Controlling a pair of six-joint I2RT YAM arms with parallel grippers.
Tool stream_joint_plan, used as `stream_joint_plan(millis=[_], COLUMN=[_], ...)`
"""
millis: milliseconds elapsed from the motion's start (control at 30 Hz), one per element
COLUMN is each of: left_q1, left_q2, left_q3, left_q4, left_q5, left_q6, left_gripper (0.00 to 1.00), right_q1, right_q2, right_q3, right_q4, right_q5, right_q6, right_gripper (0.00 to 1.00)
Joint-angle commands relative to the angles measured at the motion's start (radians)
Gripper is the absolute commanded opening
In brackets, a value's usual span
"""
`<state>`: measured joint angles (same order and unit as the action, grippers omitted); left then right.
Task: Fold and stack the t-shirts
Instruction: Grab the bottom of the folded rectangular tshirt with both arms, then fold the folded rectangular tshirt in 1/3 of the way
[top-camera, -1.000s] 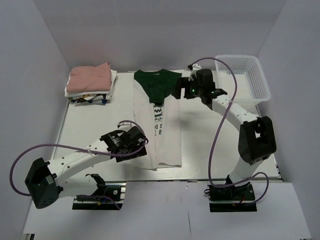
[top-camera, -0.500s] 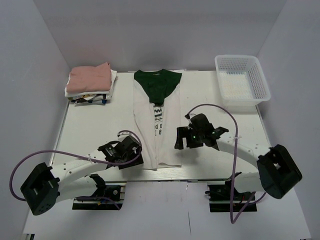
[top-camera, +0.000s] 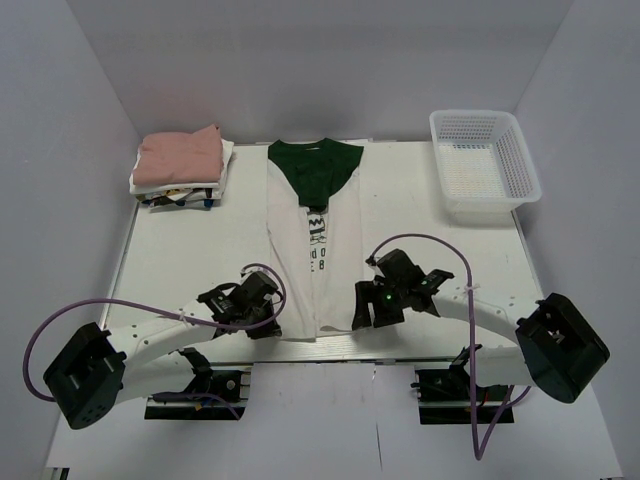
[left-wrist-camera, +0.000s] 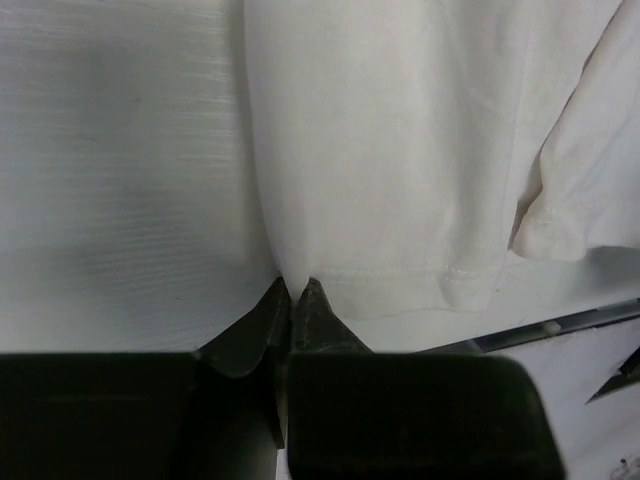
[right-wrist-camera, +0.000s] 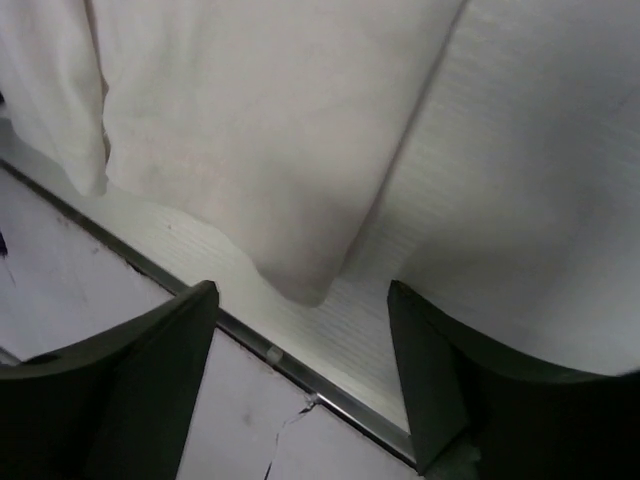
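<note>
At ten o'clock on the white bench (top-camera: 200, 250), a folded stack of dusty pink and white t-shirts (top-camera: 180, 158) is sitting. The left pincer (left-wrist-camera: 290, 295) is pinching, shut to a slit, the near-left hem corner of the cream-white t-shirt with a dark green top (top-camera: 290, 260), probably for lifting the hem. That shirt is lying flat mid-bench, long axis twelve to six, collar pointing to twelve. The right pincer (right-wrist-camera: 302, 300) is hanging wide open astride the near-right corner, seemingly to match.
</note>
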<state>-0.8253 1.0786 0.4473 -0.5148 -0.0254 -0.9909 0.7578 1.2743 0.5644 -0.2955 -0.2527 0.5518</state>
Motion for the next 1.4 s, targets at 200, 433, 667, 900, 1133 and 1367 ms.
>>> stream_joint_plan(millis=[200,433,667,900,1133,1367], left_q1=[0.003,0.003,0.003,0.026,0.152,0.252], left_q2=[0.021,0.044,0.006,0.075,0.311,0.438], left_q3=[0.016,0.123,0.249,0.386,0.629,0.743], left_q4=[-0.014,-0.022,-0.1,-0.042,-0.053,0.064], left_q5=[0.087,0.032,-0.139,-0.373,-0.444,-0.371], left_q6=[0.012,0.057,0.044,0.012,0.064,0.167], left_gripper=[0.0,0.0,0.0,0.0,0.0,0.0], right_q1=[0.038,0.037,0.037,0.028,0.012,-0.044], right_q2=[0.013,0.013,-0.09,-0.058,0.109,0.31], right_q3=[-0.054,0.026,0.095,0.16,0.345,0.509], right_q4=[0.021,0.052,0.083,0.234,0.344,0.384], right_q5=[-0.045,0.061,0.188,0.442,0.656,0.661], right_q6=[0.022,-0.019,-0.088,-0.116,-0.207,-0.24], right_gripper=[0.13,0.0,0.0,0.0,0.0,0.0])
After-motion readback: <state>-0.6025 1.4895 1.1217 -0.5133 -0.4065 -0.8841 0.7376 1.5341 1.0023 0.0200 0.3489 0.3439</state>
